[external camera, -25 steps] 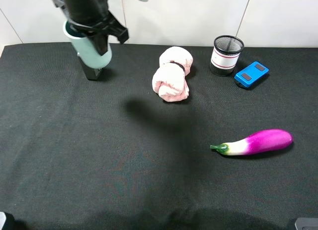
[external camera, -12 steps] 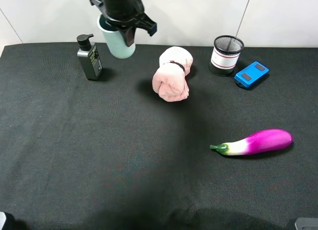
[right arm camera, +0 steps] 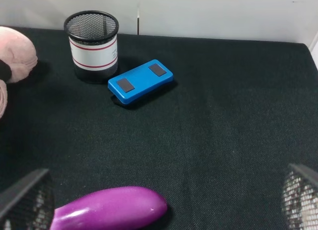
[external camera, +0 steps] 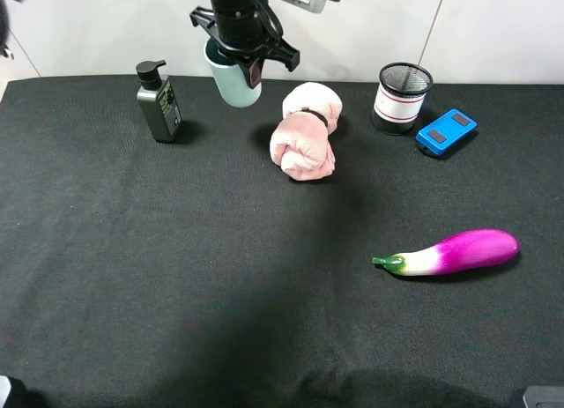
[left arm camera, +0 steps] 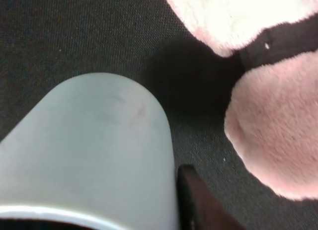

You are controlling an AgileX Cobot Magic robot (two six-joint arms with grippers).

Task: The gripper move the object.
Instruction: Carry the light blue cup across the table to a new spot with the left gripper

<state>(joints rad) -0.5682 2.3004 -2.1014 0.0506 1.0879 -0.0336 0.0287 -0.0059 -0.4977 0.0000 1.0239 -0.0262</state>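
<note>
- Cup (external camera: 235, 89) and my left gripper (external camera: 236, 66) had travelled right across the back of the table (external camera: 176, 249), from over the pump bottle (external camera: 159, 101) to between the bottle and the pink plush roll (external camera: 305, 131).
- Step: mid-carry, I judged. The cup looked lifted off the cloth and tilted a little, not yet set down.
- Next move called for a bare landing spot, keeping the cup's base clear of the plush roll, which was just beside it, then lowering before letting go.
- Left jaws were clamped on the cup. The wrist view showed one dark finger (left arm camera: 198, 200) pressed against the cup wall (left arm camera: 94, 145).
- Right gripper (right arm camera: 163, 197) was spread wide with nothing in it, held high and well back from the eggplant (right arm camera: 109, 207), the blue box (right arm camera: 140, 81) and the mesh pen holder (right arm camera: 92, 46).
</note>
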